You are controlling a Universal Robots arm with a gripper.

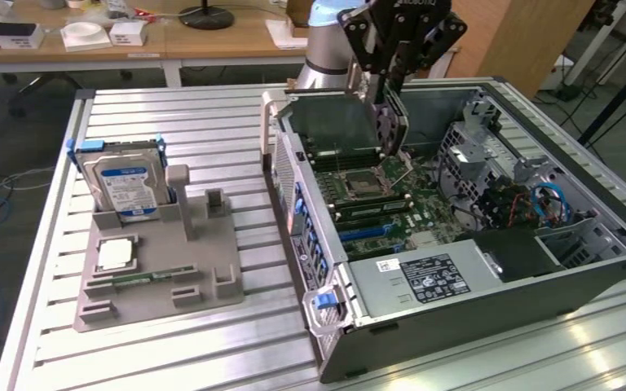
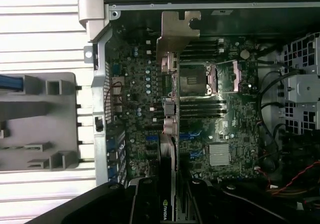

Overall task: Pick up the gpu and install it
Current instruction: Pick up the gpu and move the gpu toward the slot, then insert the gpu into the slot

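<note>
Between the jaws, which are clamped narrow on its upper part, the gpu point(image 1: 391, 129) hangs on edge above the open computer case point(image 1: 487, 318), over the motherboard point(image 1: 390, 208). Seen edge-on from the wrist, its silver bracket point(image 2: 177, 32) sits close to one case wall, and the processor socket point(image 2: 197, 79) lies just beside the card. Bare board flanks the card on both sides; the drive cage point(image 1: 476, 155) and blue cables point(image 1: 553, 199) at the exterior view's right stand well apart. One small heatsink point(image 2: 219, 154) shows. On the table point(image 1: 182, 122), at the exterior view's left, one grey holder point(image 1: 166, 273) carries one upright hard drive point(image 1: 126, 186) and one flat processor chip point(image 1: 115, 254). The card is still well above the board.
</note>
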